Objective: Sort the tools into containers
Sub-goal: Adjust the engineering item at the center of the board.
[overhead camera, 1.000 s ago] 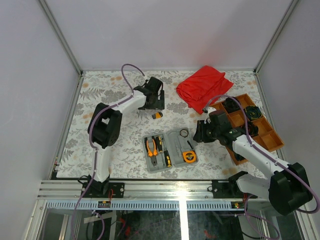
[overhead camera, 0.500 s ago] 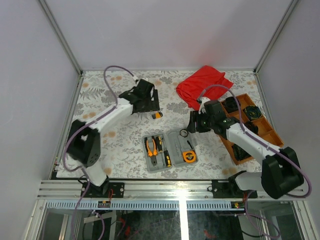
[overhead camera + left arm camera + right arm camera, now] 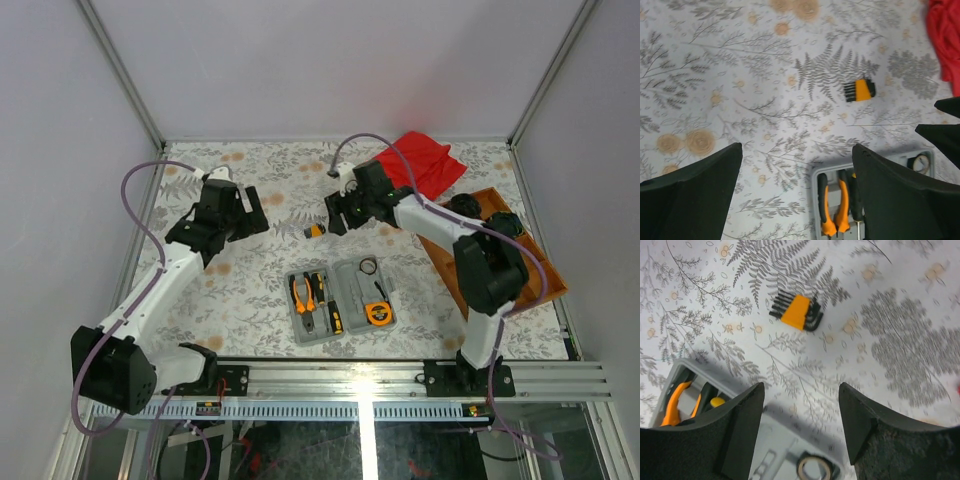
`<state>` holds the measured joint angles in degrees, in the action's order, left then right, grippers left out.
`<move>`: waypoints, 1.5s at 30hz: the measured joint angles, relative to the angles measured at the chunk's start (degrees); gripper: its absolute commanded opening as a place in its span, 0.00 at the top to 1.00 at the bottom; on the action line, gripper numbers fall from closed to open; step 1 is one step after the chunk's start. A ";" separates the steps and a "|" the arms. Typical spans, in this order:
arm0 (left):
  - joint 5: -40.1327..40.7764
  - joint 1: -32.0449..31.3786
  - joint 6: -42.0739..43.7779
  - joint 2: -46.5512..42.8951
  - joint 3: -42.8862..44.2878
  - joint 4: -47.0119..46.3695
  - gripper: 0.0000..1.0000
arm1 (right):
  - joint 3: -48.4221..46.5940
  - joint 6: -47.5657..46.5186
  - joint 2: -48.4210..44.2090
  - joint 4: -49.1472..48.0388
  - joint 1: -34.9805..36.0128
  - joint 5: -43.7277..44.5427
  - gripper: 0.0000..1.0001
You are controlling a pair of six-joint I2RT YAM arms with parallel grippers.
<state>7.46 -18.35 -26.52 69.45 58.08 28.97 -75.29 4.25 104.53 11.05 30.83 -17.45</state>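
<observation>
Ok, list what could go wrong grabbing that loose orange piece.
1. The orange key set lies flat on the table; the open right jaws may push it away instead of gripping.
2. Its black keys stick out one side, so an off-centre pinch could twist it.
3. The left half of the grey case is crowded with pliers; it may land on top.

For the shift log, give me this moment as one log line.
left pincer: open, empty | right pincer: open, near hex key set | hex key set: on table, outside grey case
</observation>
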 measured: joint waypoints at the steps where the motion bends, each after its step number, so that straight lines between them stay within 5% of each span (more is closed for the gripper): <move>1: -0.04 1.05 0.22 -0.26 -0.94 0.00 0.10 | -1.77 -1.53 1.99 0.35 0.63 -0.07 0.34; 14: -2.03 5.81 -0.02 -3.19 -3.96 0.17 0.11 | -8.39 -34.75 12.33 1.84 1.86 -11.26 0.37; 23: -2.12 6.95 -0.26 -4.09 -4.63 0.17 0.11 | -25.05 -61.72 22.01 17.29 1.86 -19.93 0.33; 32: -2.05 7.52 -0.44 -5.84 -4.87 0.15 0.11 | -38.60 -69.92 31.01 28.15 2.67 -22.69 0.33; 45: -2.34 8.74 -0.46 -5.84 -5.20 0.17 0.11 | -42.82 -70.73 35.58 32.02 4.96 -17.42 0.36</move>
<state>5.13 -9.61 -26.98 63.61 52.88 29.15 -118.10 -66.48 140.11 43.07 35.79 -34.87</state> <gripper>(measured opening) 0.893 0.652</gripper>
